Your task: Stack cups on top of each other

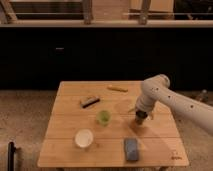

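Note:
A dark grey metallic tumbler (140,120) stands on the wooden table (70,125), right of centre. My gripper (140,116) comes down from the white arm (172,102) and sits right at the tumbler, covering its top. A light green cup (103,118) stands upright at the table's middle, to the left of the gripper. A wider white cup (83,138) stands upright near the front left.
A flat blue-grey pad (131,148) lies near the front edge, below the gripper. A black-and-wood brush-like bar (90,101) lies at the back left. A small yellow object (117,89) lies near the back edge. A dark counter runs behind the table.

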`<state>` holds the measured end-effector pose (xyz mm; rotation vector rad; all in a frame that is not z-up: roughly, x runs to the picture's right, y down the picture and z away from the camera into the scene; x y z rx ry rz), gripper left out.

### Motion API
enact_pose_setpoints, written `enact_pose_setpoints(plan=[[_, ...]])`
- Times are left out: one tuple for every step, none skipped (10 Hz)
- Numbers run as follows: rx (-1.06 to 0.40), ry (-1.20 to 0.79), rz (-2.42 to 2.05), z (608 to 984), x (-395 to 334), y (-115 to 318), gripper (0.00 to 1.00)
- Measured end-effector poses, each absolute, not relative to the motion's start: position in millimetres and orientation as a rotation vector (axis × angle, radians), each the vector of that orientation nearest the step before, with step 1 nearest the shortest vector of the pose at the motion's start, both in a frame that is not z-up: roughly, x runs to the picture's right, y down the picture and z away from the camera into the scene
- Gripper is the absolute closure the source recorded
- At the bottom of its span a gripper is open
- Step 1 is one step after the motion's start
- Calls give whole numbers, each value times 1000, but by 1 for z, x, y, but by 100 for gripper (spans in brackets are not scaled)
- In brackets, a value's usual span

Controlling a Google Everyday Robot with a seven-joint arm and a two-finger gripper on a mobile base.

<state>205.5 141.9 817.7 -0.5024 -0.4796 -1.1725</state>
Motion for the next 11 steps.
enact_pose_setpoints(plan=[[-506,-469,-1164,819,206,143,20],[-509,-466,-1159,821,206,144,20],[-511,-462,-1154,823,208,145,20],[-514,-459,-1147,826,209,145,20],[-517,-455,-1136,828,212,147,20],[-519,-450,-1126,830,214,147,20],[-522,-444,-1116,831,215,148,20],[-522,-430,-1095,832,217,149,20],[-521,-421,-1087,832,218,148,20],[-520,-409,-1078,833,220,148,23],[-520,-399,-1074,833,221,147,31]])
